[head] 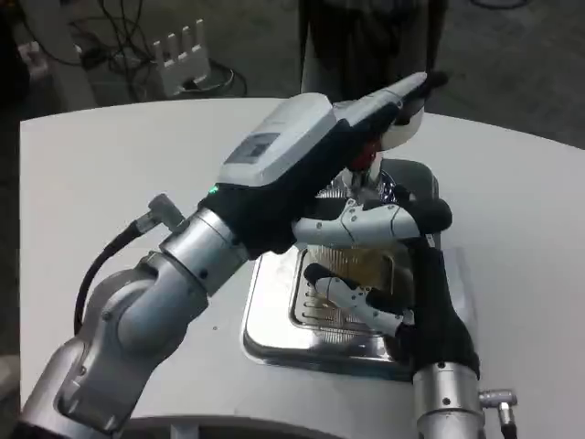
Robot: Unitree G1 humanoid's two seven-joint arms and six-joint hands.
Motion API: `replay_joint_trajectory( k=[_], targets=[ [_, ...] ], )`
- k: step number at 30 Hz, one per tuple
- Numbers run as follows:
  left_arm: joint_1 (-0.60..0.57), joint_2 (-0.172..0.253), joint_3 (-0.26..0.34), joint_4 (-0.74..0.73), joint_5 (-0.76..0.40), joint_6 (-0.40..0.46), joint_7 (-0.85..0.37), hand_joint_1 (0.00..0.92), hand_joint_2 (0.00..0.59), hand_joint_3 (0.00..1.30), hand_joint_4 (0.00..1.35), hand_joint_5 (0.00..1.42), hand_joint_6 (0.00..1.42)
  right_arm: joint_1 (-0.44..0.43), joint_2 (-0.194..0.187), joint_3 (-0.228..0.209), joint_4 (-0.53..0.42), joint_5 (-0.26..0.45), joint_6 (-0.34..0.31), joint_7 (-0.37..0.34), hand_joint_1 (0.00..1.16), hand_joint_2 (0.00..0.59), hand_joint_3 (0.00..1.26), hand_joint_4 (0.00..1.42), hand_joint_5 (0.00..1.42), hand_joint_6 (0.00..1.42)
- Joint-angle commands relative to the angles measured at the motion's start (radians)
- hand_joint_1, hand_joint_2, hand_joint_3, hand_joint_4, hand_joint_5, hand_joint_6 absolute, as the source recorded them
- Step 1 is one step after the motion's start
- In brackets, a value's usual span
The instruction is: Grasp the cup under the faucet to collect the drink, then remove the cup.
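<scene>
The robot's left hand (366, 114) reaches from the lower left of the frame up to the centre top, its white back turned to the camera and its fingers stretched toward the round white-and-red top of the drink dispenser (395, 128); whether those fingers press or grip anything there cannot be told, since the hand's own back hides them. The right hand (388, 265) rises from the lower right edge, its black-and-white fingers curved around a clear, amber-tinted cup (358, 261) that stands at the middle of the frame, on the ribbed grille of a shiny rectangular metal drip tray (274, 334). One finger runs across the cup's upper part and another across its lower part, so the hand holds the cup from the right side. The cup sits just below the dispenser's spout, which is largely hidden behind the left forearm (183, 274). The tray's rounded left and near edges show bare metal, and its near edge lies close to the front rim of the round white table (110, 174). Open tabletop spreads wide at the left of the frame and along the right side beyond the tray. Past the table's far edge, at upper left, a white router and dark cables lie on the floor.
</scene>
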Motion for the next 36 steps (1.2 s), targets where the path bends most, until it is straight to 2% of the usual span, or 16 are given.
replay_joint_trajectory(
  k=[1,12,36],
  targets=[
    [0.009,0.020,-0.036,0.028,0.055,-0.003,-0.019,0.000,0.096,0.10,0.10,0.21,0.16,-0.004,0.026,-0.004,0.017,0.008,0.009,-0.016,0.86,0.141,0.08,0.10,0.13,0.18],
    [0.018,0.056,-0.045,0.020,0.102,-0.038,0.000,0.000,0.095,0.11,0.11,0.22,0.16,-0.002,0.030,0.002,0.029,0.008,0.009,-0.023,0.85,0.147,0.09,0.11,0.13,0.18],
    [0.039,0.105,-0.050,-0.034,0.139,-0.047,-0.009,0.000,0.097,0.11,0.11,0.22,0.17,-0.021,0.042,0.011,0.054,0.010,0.010,-0.034,0.85,0.155,0.09,0.11,0.13,0.20]
  ],
)
